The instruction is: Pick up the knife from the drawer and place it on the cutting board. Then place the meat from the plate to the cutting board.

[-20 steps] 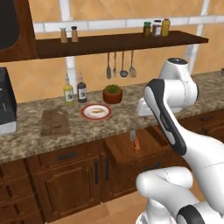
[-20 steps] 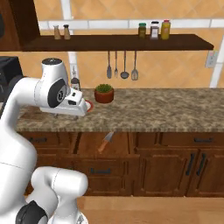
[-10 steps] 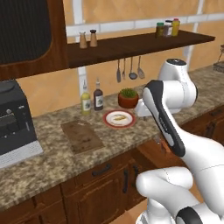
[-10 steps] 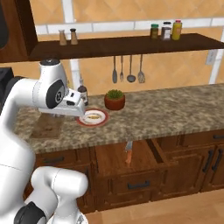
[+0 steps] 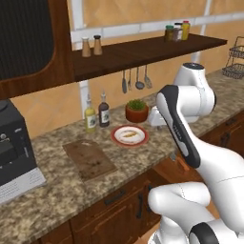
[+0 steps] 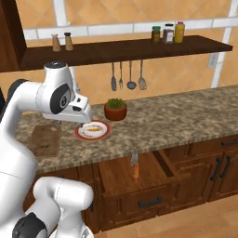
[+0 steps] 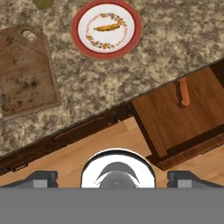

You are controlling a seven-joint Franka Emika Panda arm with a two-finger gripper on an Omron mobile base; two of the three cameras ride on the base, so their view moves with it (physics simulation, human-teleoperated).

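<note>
The knife (image 7: pixel 183 92) lies in the open drawer (image 7: pixel 175 118), the meat (image 7: pixel 106 27) on its plate (image 7: pixel 131 41); the cutting board (image 7: pixel 24 72) is bare, so nothing is done. The gripper (image 7: pixel 113 178) is spread, empty.

Cutting board (image 7: pixel 26 72): matt, mottled dark wood. Drawer (image 7: pixel 177 116): smooth reddish-brown wood. Plate (image 7: pixel 106 29): glossy, red-rimmed, speckled. Counter (image 7: pixel 175 35): speckled granite-like stone. Knife (image 7: pixel 183 91): orange-brown handle.

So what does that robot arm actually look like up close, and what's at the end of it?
The arm is built of thick, rounded, glossy white segments with dark grey bands and discs at the joints, and no loose cables show. It rises from a bulbous white body. Its end effector has two small dark grey finger tips, blocky and square-edged in the hand view.
</note>
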